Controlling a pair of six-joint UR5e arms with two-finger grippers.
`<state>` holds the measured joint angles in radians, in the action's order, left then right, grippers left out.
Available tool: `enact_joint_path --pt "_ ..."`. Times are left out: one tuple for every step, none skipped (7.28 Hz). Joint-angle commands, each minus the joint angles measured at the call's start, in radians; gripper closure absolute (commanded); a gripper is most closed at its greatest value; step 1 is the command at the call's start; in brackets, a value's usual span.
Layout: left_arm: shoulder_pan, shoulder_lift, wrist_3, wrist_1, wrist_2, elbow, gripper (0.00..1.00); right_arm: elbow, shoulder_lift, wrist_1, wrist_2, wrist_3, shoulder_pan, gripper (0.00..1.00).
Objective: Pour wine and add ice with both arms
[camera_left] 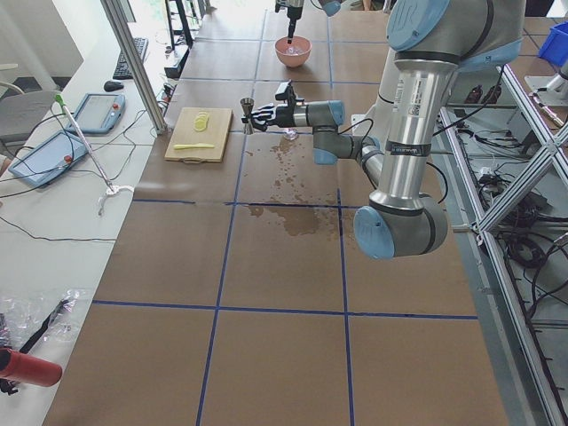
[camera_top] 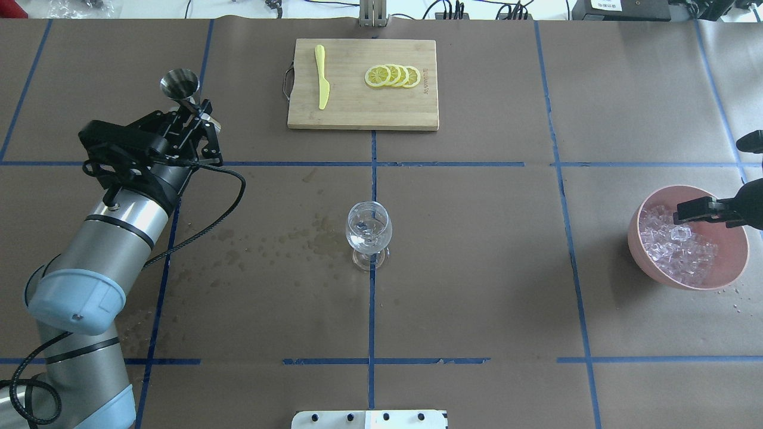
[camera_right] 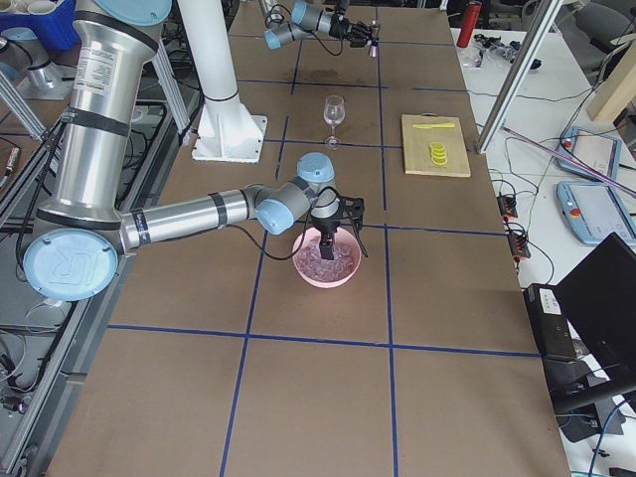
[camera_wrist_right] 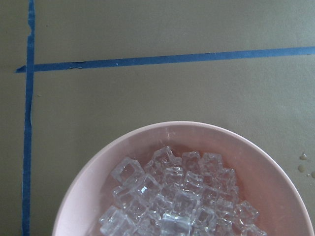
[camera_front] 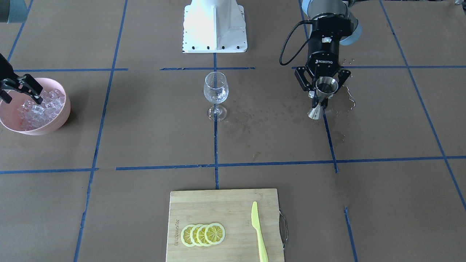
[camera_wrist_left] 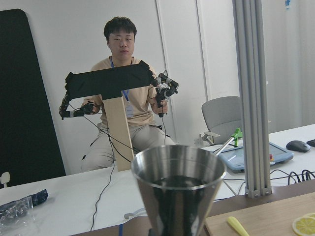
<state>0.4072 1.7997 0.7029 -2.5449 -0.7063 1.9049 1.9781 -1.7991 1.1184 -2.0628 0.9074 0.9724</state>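
The ice (camera_front: pixel 38 107) lies heaped in a pink bowl (camera_front: pixel 62 116) at the robot's right end of the bench (camera_front: pixel 145 127). The right hand (camera_front: pixel 21 92) hangs directly over the heap, pointing down, its fingers apart and its tips just above the cubes; whether they touch any cannot be told. The right wrist view shows only the bowl's cubes and blue tape lines (camera_wrist_right: pixel 167 59) beyond the rim.

Well away at the other end, the left hand (camera_front: pixel 322 95) is clamped on a steel jigger (camera_front: pixel 325 86) at its narrow waist, holding it upright above the bench. The upper cup looks dark inside; whether it holds wine cannot be told.

Between the two hands, well apart from both, a wine glass (camera_front: pixel 216 91) stands upright on a tape line, with wet spots (camera_front: pixel 255 116) spread from its foot towards the jigger. On the operators' side lies a cutting board (camera_front: pixel 218 207) with lemon slices (camera_front: pixel 203 234) and a yellow-green knife (camera_front: pixel 259 233).
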Motion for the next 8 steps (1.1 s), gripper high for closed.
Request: enact_joint_path --pt "-0.037 0.100 0.000 0.116 -0.062 -0.003 1.00 -0.002 0.010 -0.002 0.003 0.007 -0.006 0.00" --pt "-0.059 0.142 0.001 0.194 -0.062 -0.001 1.00 -0.002 0.013 -0.002 0.003 0.018 -0.006 0.00" --pt "-0.082 0.162 0.000 0.236 -0.064 -0.003 1.00 -0.002 0.013 -0.002 0.001 0.031 -0.012 0.00" --pt "-0.105 0.162 -0.003 0.241 -0.064 -0.007 1.00 -0.001 0.015 -0.003 0.000 0.036 -0.014 0.00" --pt "-0.129 0.164 -0.017 0.241 -0.064 -0.007 1.00 -0.001 0.015 -0.002 0.000 0.041 -0.017 0.00" --pt "-0.146 0.164 -0.058 0.241 -0.064 -0.001 1.00 -0.001 0.015 -0.003 0.000 0.041 -0.017 0.00" --pt "-0.159 0.176 -0.088 0.239 -0.064 -0.004 1.00 -0.001 0.015 -0.003 0.000 0.041 -0.017 0.00" --pt "-0.177 0.181 -0.092 0.238 -0.061 -0.009 1.00 -0.001 0.015 -0.003 0.000 0.044 -0.018 0.00"
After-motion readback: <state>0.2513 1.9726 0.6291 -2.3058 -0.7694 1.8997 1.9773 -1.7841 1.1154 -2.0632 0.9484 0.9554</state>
